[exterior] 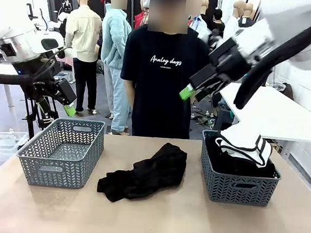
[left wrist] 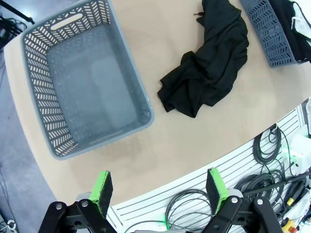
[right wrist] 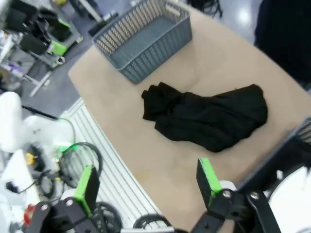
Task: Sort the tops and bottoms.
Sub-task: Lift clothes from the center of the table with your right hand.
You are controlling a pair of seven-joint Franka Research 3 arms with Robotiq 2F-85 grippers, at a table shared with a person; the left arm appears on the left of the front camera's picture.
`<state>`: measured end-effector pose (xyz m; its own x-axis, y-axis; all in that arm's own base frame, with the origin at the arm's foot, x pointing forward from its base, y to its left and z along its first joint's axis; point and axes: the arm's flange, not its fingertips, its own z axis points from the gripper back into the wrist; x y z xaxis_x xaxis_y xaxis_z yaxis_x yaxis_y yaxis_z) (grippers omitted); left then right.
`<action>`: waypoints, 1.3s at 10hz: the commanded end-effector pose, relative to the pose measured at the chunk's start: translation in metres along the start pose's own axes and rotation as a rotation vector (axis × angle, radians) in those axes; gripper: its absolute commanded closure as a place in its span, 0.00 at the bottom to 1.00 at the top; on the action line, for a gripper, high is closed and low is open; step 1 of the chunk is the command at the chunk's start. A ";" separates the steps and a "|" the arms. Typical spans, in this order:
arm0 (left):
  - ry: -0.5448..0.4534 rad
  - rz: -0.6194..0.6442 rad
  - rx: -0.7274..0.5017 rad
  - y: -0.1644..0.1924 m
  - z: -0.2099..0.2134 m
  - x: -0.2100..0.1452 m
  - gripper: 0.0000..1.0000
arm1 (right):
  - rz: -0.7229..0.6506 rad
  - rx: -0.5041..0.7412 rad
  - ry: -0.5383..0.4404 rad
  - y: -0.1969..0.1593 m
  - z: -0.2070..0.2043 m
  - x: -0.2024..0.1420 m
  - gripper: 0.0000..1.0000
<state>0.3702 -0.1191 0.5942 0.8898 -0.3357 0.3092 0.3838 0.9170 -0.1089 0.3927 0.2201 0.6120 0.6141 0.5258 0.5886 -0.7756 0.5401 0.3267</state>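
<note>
A black garment (exterior: 145, 173) lay unsorted on the table between the empty left basket (exterior: 61, 152) and the part-filled right basket (exterior: 238, 181); both the left gripper (left wrist: 160, 191) and the right gripper (right wrist: 146, 182) hung jaws apart, holding nothing.

Robot lab or test hall suggested: bare tan table (exterior: 152, 214), grey baskets (exterior: 62, 152) set out on it, cables (left wrist: 272, 145) bundled on slatted rail below, white work table (exterior: 278, 113) placed behind.
</note>
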 end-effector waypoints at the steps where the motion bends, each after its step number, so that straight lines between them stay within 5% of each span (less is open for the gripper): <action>1: -0.002 -0.011 -0.009 0.004 0.001 -0.001 0.00 | 0.016 0.019 0.023 -0.001 -0.007 -0.001 0.00; 2: -0.002 -0.011 -0.009 0.004 0.001 -0.001 0.00 | -0.044 0.085 -0.010 -0.008 0.008 -0.009 0.00; 3: -0.002 -0.011 -0.009 0.004 0.001 -0.001 0.00 | 0.001 0.003 0.028 0.000 -0.015 0.000 0.00; 6: -0.002 -0.011 -0.009 0.004 0.001 -0.001 0.00 | -0.018 0.015 0.030 -0.002 -0.013 -0.002 0.00; 7: -0.002 -0.011 -0.009 0.004 0.001 -0.001 0.00 | -0.088 -0.135 0.062 0.009 -0.015 -0.007 0.00; 8: -0.002 -0.011 -0.009 0.004 0.001 -0.001 0.00 | -0.144 -0.255 0.118 0.002 -0.038 0.009 0.00; 11: -0.002 -0.011 -0.009 0.004 0.001 -0.001 0.00 | -0.091 -0.264 0.310 -0.022 -0.118 0.063 0.00; 13: -0.002 -0.011 -0.009 0.004 0.001 -0.001 0.00 | -0.082 -0.337 0.354 -0.031 -0.169 0.080 0.00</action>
<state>0.3705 -0.1191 0.5941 0.8899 -0.3357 0.3087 0.3837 0.9170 -0.1089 0.4741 0.3358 0.5139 0.7172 0.6292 0.2995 -0.6802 0.7255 0.1048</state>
